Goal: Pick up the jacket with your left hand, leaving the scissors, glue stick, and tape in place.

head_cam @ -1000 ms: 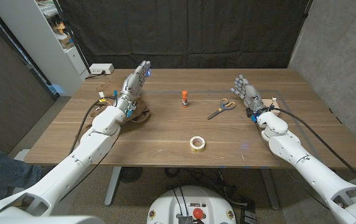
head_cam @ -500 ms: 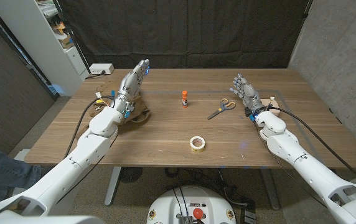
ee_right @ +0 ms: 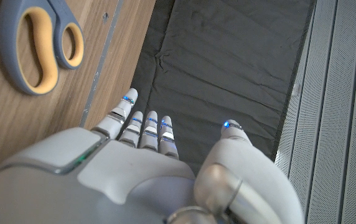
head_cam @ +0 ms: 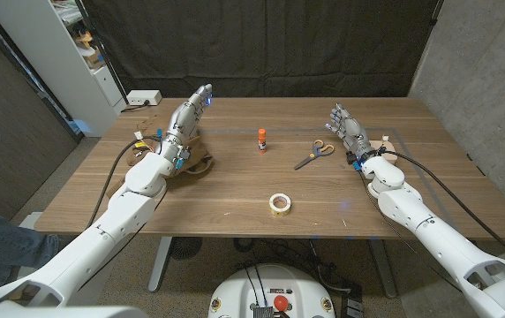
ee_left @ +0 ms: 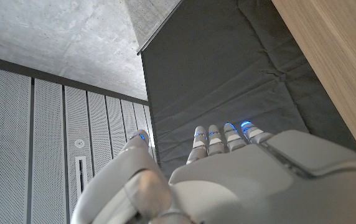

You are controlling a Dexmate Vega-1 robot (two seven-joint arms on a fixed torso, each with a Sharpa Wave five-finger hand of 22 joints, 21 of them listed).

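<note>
My left hand (head_cam: 186,119) is raised above the table (head_cam: 235,190), fingers straight and apart, holding nothing. Since a second ago it has tilted slightly higher. Beneath its wrist lies a small tan heap, likely the jacket (head_cam: 201,165), left of the tape (head_cam: 279,203). Beyond the tape stand the glue stick (head_cam: 261,139) and scissors (head_cam: 315,153). My right hand (head_cam: 348,130), empty, fingers apart, waits right of the scissors.

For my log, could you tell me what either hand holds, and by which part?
Nothing: the left hand and right hand are both open.
</note>
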